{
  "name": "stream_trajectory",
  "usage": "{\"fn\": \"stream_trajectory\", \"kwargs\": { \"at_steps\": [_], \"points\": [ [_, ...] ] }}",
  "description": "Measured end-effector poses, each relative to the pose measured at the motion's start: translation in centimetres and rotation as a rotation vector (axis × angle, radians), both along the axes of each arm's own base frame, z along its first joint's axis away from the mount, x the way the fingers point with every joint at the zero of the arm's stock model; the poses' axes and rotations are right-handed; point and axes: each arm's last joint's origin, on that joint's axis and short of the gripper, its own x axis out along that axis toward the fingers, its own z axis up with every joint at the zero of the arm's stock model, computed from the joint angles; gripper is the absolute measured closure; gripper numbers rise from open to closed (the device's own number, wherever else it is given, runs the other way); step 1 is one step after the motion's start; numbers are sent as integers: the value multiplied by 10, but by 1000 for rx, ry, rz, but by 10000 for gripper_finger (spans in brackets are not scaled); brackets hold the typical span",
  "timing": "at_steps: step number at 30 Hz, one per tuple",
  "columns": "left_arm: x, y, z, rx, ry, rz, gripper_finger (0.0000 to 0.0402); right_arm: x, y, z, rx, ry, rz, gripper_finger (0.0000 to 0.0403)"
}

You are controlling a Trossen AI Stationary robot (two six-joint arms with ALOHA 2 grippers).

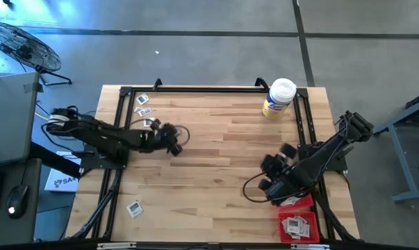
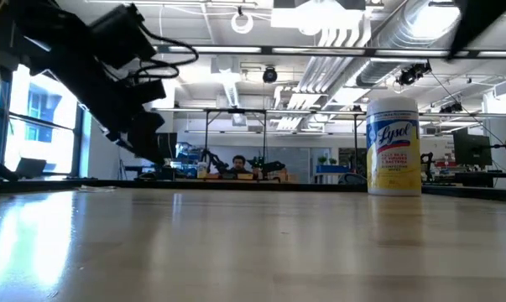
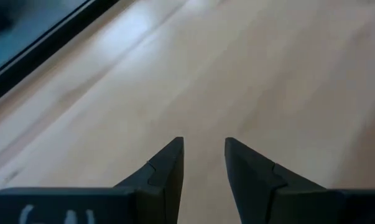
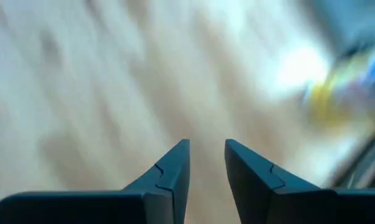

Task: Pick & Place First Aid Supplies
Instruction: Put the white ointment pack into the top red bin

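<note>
Left pincer [image 3: 204, 155] is seen slightly parted, nothing held, over bare counter [image 1: 223, 149] at the left. Right pincer [image 4: 207, 158] likewise parted and empty, near the red tray [image 1: 297, 223], where several packets [image 1: 294, 226] are piled. More packets [image 1: 144, 105] lie at the far-left corner, one packet [image 1: 133, 207] near-left.

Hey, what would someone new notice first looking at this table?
Probably the yellow Lysol wipes canister standing at the table's far right edge, then the red tray of white packets at the near right corner. Both grippers, left and right, hang open and empty.
</note>
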Motion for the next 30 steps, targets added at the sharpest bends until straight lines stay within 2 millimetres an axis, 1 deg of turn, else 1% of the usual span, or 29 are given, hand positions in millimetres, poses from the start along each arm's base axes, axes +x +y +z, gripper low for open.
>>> {"fn": "stream_trajectory", "kwargs": {
  "at_steps": [3,6,8,10,12,15,18,21,25,30],
  "points": [
    [-10,20,5,-31,8,102,287,9,-1,4,-242,-148,118,308],
    [-21,37,8,-53,9,216,287,19,-6,-3,-456,-267,147,308],
    [-27,47,8,-68,20,287,287,28,-14,-11,-548,-308,128,308],
    [-34,56,6,-86,32,360,287,38,-23,-19,-585,-323,102,308],
    [-40,66,5,-111,24,444,287,49,-33,-28,-579,-318,80,308],
    [-48,81,5,-116,-22,574,287,67,-49,-40,-507,-331,71,308],
    [-56,96,7,-52,-50,708,287,84,-64,-49,-386,-351,144,308],
    [-65,107,8,-27,-68,811,286,96,-76,-55,-283,-436,226,305],
    [-74,108,-1,-65,-107,897,286,103,-86,-61,-183,-580,307,282],
    [-87,100,-19,-58,-169,1027,286,99,-94,-72,-141,-706,299,249]
  ]
}}
